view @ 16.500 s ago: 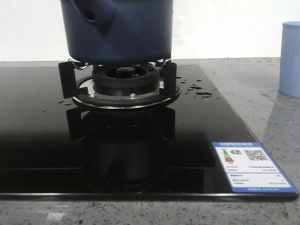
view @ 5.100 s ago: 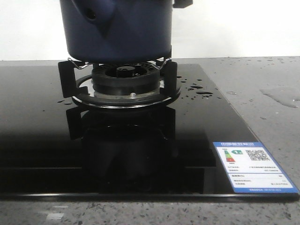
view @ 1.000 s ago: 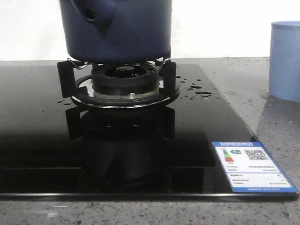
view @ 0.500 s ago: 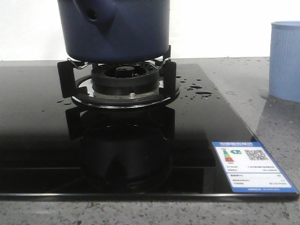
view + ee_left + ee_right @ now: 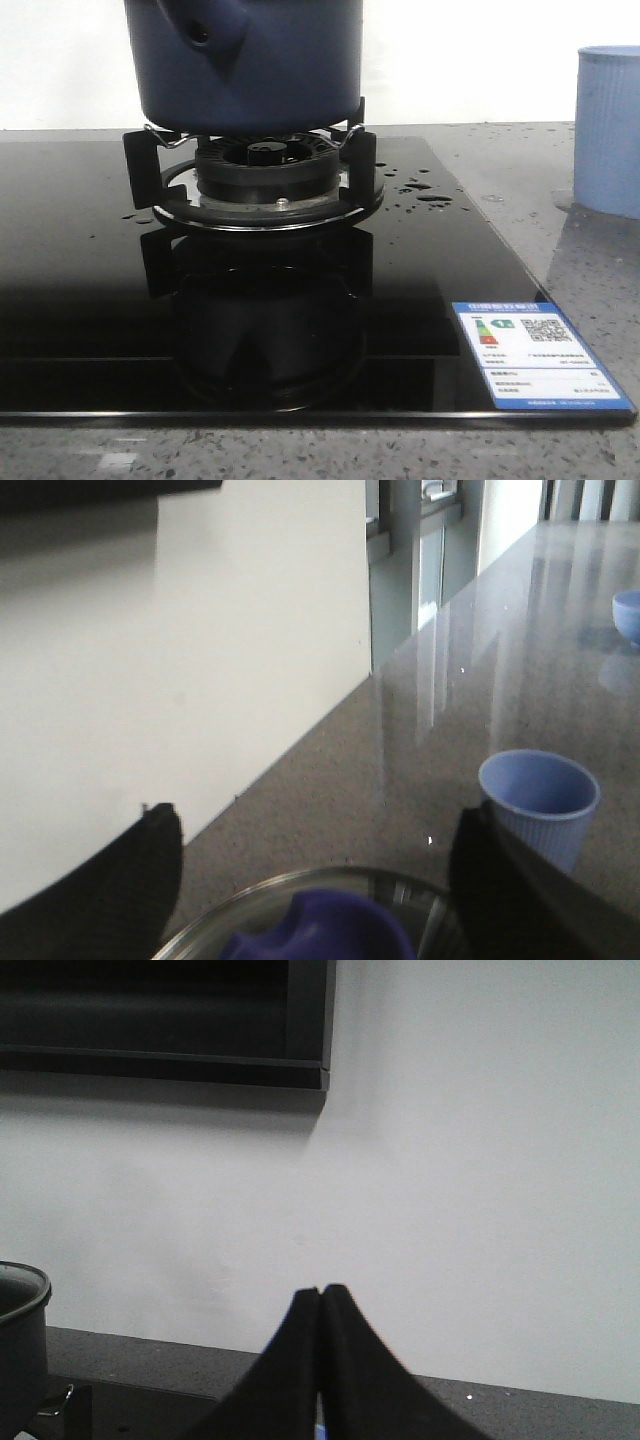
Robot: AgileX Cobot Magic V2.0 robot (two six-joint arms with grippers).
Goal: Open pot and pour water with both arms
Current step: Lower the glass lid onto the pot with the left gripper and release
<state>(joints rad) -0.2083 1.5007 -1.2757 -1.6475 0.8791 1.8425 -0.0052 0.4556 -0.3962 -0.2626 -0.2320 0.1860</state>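
The dark navy pot (image 5: 250, 60) sits on the burner grate (image 5: 140, 170); its top is cut off in the front view. The right wrist view catches its rim (image 5: 20, 1300). A glass lid (image 5: 250, 910) with a dark blue knob (image 5: 320, 930) covers it. My left gripper (image 5: 315, 820) hangs open just above the lid, one finger on each side of the knob, touching nothing. My right gripper (image 5: 320, 1290) is shut, to the right of the pot, level with its rim. Water shows as drops (image 5: 420, 190) on the hob. Neither gripper appears in the front view.
A light blue ribbed cup (image 5: 608, 130) stands on the grey counter to the right of the black glass hob (image 5: 80, 300); it also shows as the cup (image 5: 540, 795) past my left fingers. A blue bowl (image 5: 628, 615) sits far off. A white wall runs behind.
The cup was off the counter 5 s ago and stands there again, a little left of its first spot. Over the last second the pot shifted very slightly left.
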